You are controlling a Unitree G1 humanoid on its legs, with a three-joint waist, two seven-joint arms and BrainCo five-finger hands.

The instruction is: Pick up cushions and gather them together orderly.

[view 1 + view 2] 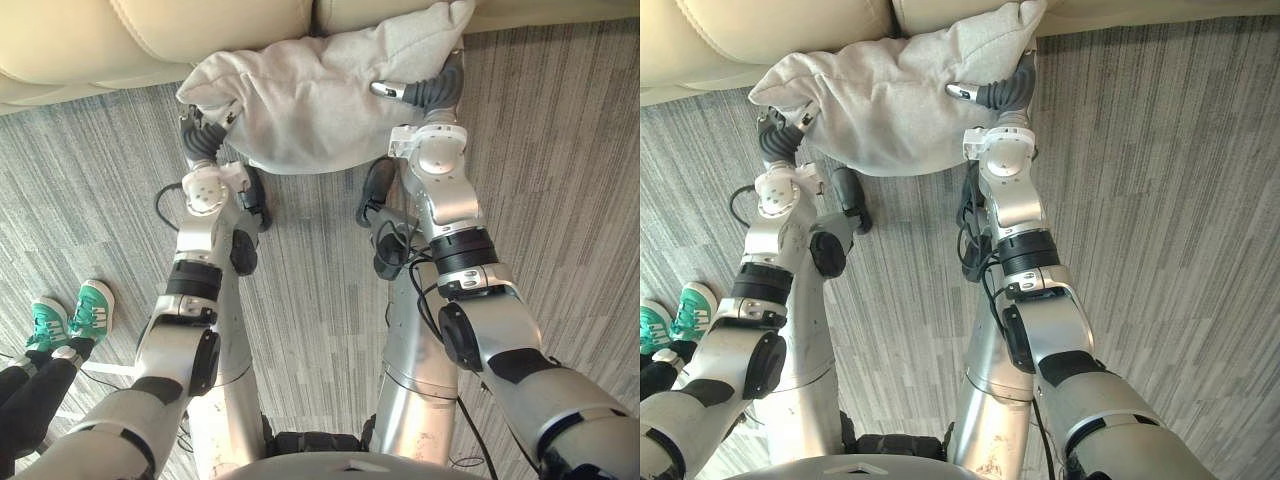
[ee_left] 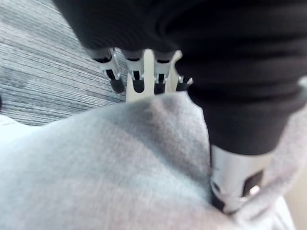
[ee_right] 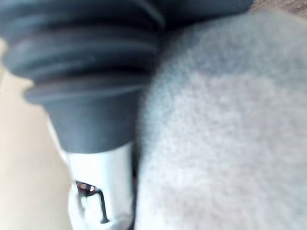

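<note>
Left hand [image 1: 212, 125] and right hand [image 1: 410, 93] each pinch a side of the grey cushion [image 1: 310, 100], thumbs on top; it hangs between them at the front edge of the sofa [image 1: 200, 30]; such shallow grips could slip, dropping it onto the floor [image 1: 560, 150].

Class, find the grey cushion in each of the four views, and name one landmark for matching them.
Left eye view: grey cushion at upper centre, against the sofa.
Right eye view: cushion at upper left of centre.
Left wrist view: cushion pinched by the left hand.
Right wrist view: cushion beside the right hand.
Landmark: cream sofa, along the top of both eye views.
</note>
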